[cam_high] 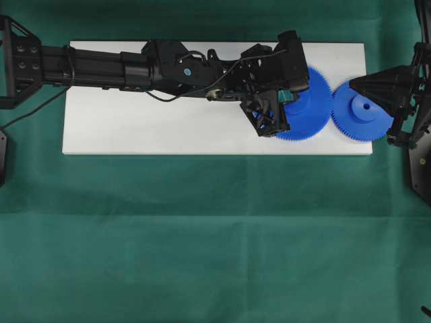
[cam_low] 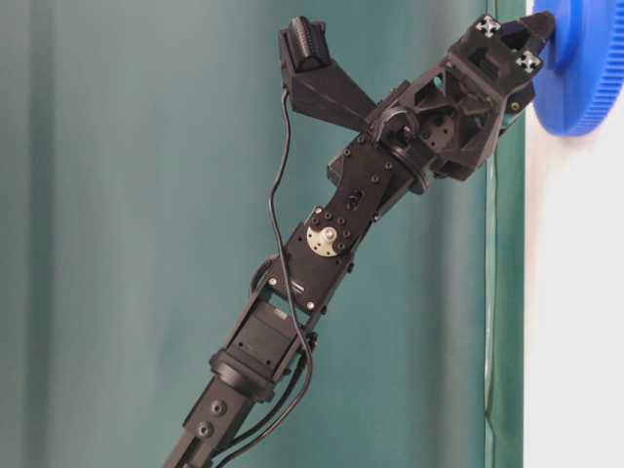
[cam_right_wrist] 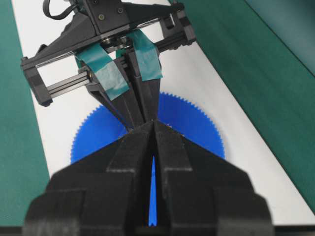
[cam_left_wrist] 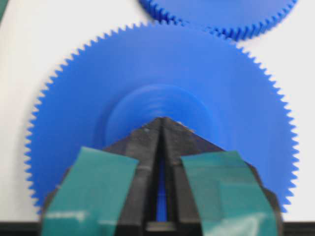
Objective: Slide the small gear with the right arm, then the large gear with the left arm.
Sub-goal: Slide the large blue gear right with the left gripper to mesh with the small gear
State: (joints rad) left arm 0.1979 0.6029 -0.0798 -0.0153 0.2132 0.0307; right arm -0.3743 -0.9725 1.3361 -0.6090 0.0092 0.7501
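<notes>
Overhead: left gripper (cam_high: 286, 101) pinched nearly closed, tips pressing the large gear's (cam_high: 311, 108) hub. Small gear (cam_high: 361, 111) meshes alongside, right gripper (cam_high: 357, 86) closed, empty, over it.

Overhead: high, straight down on board (cam_high: 135, 128), both arms. Table-level: low side view, left arm (cam_low: 331, 234) close. Left wrist: close behind left gripper (cam_left_wrist: 162, 123), faces along fingers onto large gear (cam_left_wrist: 162, 64). Right wrist: close behind right gripper (cam_right_wrist: 154, 125), faces left gripper. Wrist views share large gear.
</notes>
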